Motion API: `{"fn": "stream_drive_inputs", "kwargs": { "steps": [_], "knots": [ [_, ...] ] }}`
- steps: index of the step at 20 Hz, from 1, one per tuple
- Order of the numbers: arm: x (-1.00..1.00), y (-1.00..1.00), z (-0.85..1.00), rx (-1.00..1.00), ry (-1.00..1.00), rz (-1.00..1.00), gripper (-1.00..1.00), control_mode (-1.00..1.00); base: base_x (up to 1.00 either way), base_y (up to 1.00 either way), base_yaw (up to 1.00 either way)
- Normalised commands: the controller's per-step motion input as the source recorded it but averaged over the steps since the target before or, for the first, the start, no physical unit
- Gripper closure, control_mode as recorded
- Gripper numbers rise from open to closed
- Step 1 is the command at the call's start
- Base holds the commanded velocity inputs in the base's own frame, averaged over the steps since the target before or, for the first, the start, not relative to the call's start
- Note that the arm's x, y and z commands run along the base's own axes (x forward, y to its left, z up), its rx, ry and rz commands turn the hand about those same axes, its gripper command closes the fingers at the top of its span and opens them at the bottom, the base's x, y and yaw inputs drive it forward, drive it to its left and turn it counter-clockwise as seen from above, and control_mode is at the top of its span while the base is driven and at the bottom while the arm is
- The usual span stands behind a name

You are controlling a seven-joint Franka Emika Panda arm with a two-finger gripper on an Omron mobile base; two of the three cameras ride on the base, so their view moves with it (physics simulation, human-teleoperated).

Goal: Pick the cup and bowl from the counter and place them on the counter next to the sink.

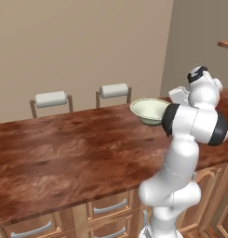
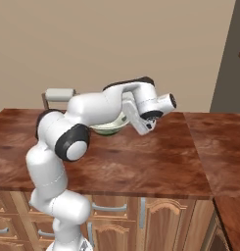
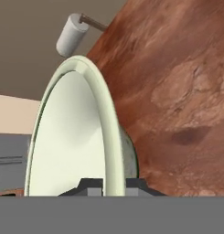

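The pale cream bowl [image 1: 150,110] hangs a little above the reddish-brown counter [image 1: 64,153], close to the arm's dark elbow. In the hand view the bowl [image 3: 72,137] stands edge-on, its flared rim pinched between the two dark fingertips of my gripper [image 3: 114,185], which is shut on it. From the right base view the bowl [image 2: 110,127] is mostly hidden behind the white forearm, and the hand reaches it from the right over the counter [image 2: 156,157]. Dark patches of grain show on the counter [image 3: 177,91]. The cup and the sink are out of view.
Two stools with pale cushions [image 1: 51,99] [image 1: 114,90] stand behind the counter's far edge; one stool [image 3: 71,35] shows past the bowl. Light wooden drawers [image 1: 108,207] run under the front edge. A wooden shelf corner [image 1: 225,44] juts in at the upper right.
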Motion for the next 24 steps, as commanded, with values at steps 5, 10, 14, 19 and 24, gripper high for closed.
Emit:
{"fn": "stream_drive_inputs", "kwargs": {
  "steps": [5,10,14,19,24],
  "knots": [
    [-0.68,0.51,0.00,0.02,0.02,0.09,1.00,-1.00,0.00,0.00,0.00],
    [-0.64,0.51,0.03,0.00,0.03,0.10,1.00,-1.00,0.00,0.00,0.00],
    [-0.55,0.50,0.13,0.00,0.01,0.09,1.00,-1.00,0.00,0.00,0.00],
    [-0.63,0.43,0.14,0.01,0.00,0.07,1.00,-1.00,0.00,0.00,0.00],
    [-0.69,0.34,0.15,0.02,0.00,0.06,1.00,-1.00,0.00,0.00,0.00]
  ]
}}
